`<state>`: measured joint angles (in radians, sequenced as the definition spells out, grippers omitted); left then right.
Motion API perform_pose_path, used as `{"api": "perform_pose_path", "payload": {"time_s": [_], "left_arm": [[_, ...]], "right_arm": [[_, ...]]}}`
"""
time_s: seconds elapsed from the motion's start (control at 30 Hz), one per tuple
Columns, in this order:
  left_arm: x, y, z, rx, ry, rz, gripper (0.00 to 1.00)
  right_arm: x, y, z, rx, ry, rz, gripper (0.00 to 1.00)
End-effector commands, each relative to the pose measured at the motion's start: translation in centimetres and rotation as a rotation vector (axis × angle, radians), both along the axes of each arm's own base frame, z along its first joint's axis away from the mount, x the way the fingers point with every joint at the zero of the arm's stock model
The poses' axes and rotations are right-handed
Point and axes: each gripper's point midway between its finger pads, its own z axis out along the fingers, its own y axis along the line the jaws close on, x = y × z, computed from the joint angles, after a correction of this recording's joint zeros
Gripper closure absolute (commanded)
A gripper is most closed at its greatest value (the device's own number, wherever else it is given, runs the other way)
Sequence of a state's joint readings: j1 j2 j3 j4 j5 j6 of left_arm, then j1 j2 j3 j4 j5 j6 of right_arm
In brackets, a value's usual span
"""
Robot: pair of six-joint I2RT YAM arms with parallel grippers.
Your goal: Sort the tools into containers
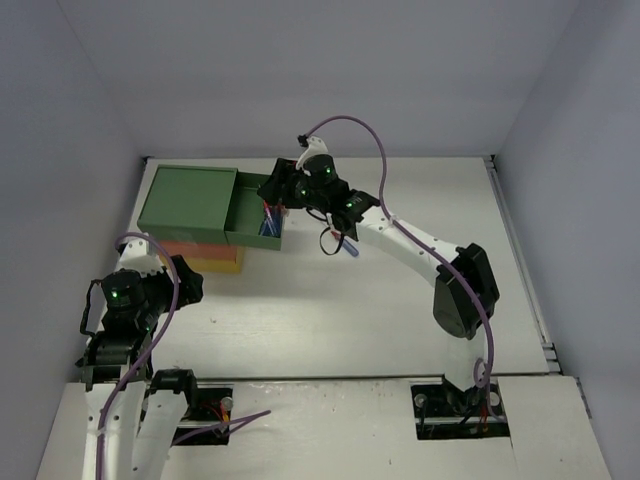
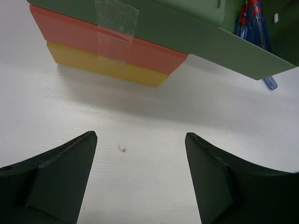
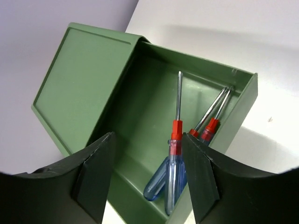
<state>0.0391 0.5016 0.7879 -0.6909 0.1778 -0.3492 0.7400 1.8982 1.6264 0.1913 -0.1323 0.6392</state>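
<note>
The cabinet [image 1: 188, 198] stands at the back left, with its green top drawer [image 1: 255, 220] pulled out to the right. My right gripper [image 1: 280, 200] hangs open over that drawer. In the right wrist view, three blue-and-red screwdrivers [image 3: 175, 154] lie in the drawer [image 3: 140, 107], one of them close beside my right finger [image 3: 201, 177]; the jaws [image 3: 147, 137] hold nothing. My left gripper [image 1: 186, 282] is open and empty above the table, in front of the cabinet. The left wrist view [image 2: 140, 135] shows the orange-red drawer [image 2: 103, 44] and the yellow drawer [image 2: 107, 67], both closed.
A small blue-handled tool [image 1: 348, 247] lies on the table under my right arm, beside a black cable loop. In the left wrist view a blue handle end [image 2: 270, 83] shows below the open drawer's edge [image 2: 243, 53]. Grey walls enclose the table on three sides.
</note>
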Motion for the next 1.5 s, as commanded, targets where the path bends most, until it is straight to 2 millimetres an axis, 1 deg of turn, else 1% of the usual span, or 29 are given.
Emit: {"api": "perform_pose_path", "payload": {"time_s": [0.0, 0.03, 0.1, 0.17, 0.23, 0.27, 0.3, 0.37, 0.43, 0.53, 0.6, 0.67, 0.83, 0.9, 0.93, 1.03, 1.17, 1.33, 1.37, 1.4, 1.43, 1.47], "left_arm": [[1.0, 0.1, 1.6, -0.004, -0.067, 0.01, 0.26], [1.0, 0.1, 1.6, -0.004, -0.066, 0.01, 0.26], [1.0, 0.1, 1.6, -0.005, -0.07, 0.01, 0.26], [1.0, 0.0, 1.6, -0.005, -0.067, 0.007, 0.26], [1.1, 0.0, 1.5, -0.006, -0.062, 0.006, 0.26], [1.1, 0.0, 1.5, -0.007, -0.063, 0.004, 0.26], [1.1, 0.0, 1.5, -0.007, -0.063, 0.003, 0.26], [1.1, 0.0, 1.5, -0.007, -0.063, 0.004, 0.26], [1.1, 0.0, 1.6, -0.006, -0.066, 0.005, 0.26], [1.1, 0.0, 1.5, -0.006, -0.061, 0.005, 0.26], [1.1, 0.0, 1.5, -0.007, -0.061, 0.005, 0.26], [1.1, 0.0, 1.5, -0.007, -0.061, 0.004, 0.26], [1.1, 0.0, 1.5, -0.007, -0.063, 0.004, 0.26], [1.1, 0.0, 1.5, -0.007, -0.063, 0.004, 0.26], [1.1, 0.0, 1.5, -0.007, -0.063, 0.004, 0.26], [1.1, 0.0, 1.5, -0.006, -0.063, 0.005, 0.26], [1.1, 0.0, 1.5, -0.006, -0.062, 0.005, 0.26], [1.1, 0.0, 1.5, -0.006, -0.063, 0.007, 0.26], [1.1, 0.0, 1.5, -0.006, -0.06, 0.006, 0.26], [1.1, 0.0, 1.4, -0.006, -0.059, 0.005, 0.26], [1.1, 0.0, 1.5, -0.005, -0.06, 0.005, 0.26], [1.1, 0.0, 1.5, -0.005, -0.06, 0.003, 0.26]], "right_arm": [[-0.3, -3.6, 7.5, 0.037, -0.196, -0.037, 0.44], [-0.1, -5.2, 8.0, 0.016, -0.219, -0.067, 0.44], [0.4, -9.0, 6.7, -0.064, -0.234, -0.127, 0.44], [0.5, -12.4, 3.4, -0.164, -0.2, -0.167, 0.44], [0.5, -15.7, 1.6, -0.254, -0.192, -0.195, 0.44], [0.4, -17.1, 0.8, -0.298, -0.188, -0.207, 0.44], [0.2, -18.4, 0.3, -0.348, -0.198, -0.209, 0.44], [0.0, -20.3, -1.3, -0.44, -0.197, -0.226, 0.44], [-0.4, -21.0, -3.6, -0.506, -0.172, -0.199, 0.44], [-0.6, -21.3, -6.9, -0.574, -0.125, -0.16, 0.44], [-0.7, -21.1, -8.8, -0.597, -0.095, -0.129, 0.45], [-0.7, -20.2, -11.7, -0.61, -0.039, -0.076, 0.45], [-0.1, -19.5, -14.4, -0.637, 0.01, -0.051, 0.45], [0.5, -19.3, -16.1, -0.67, 0.028, -0.037, 0.45], [0.8, -19.2, -16.3, -0.678, 0.028, -0.034, 0.45], [1.3, -19.1, -18.4, -0.719, 0.047, -0.014, 0.46], [1.9, -18.3, -19.8, -0.746, 0.05, 0.019, 0.47], [2.3, -17.8, -21.0, -0.751, 0.061, 0.041, 0.5], [2.4, -17.8, -21.1, -0.756, 0.062, 0.04, 0.53], [2.5, -17.8, -21.2, -0.76, 0.062, 0.039, 0.63], [2.6, -17.8, -21.3, -0.762, 0.062, 0.04, 0.76], [2.7, -17.7, -21.2, -0.762, 0.057, 0.04, 0.82]]}}
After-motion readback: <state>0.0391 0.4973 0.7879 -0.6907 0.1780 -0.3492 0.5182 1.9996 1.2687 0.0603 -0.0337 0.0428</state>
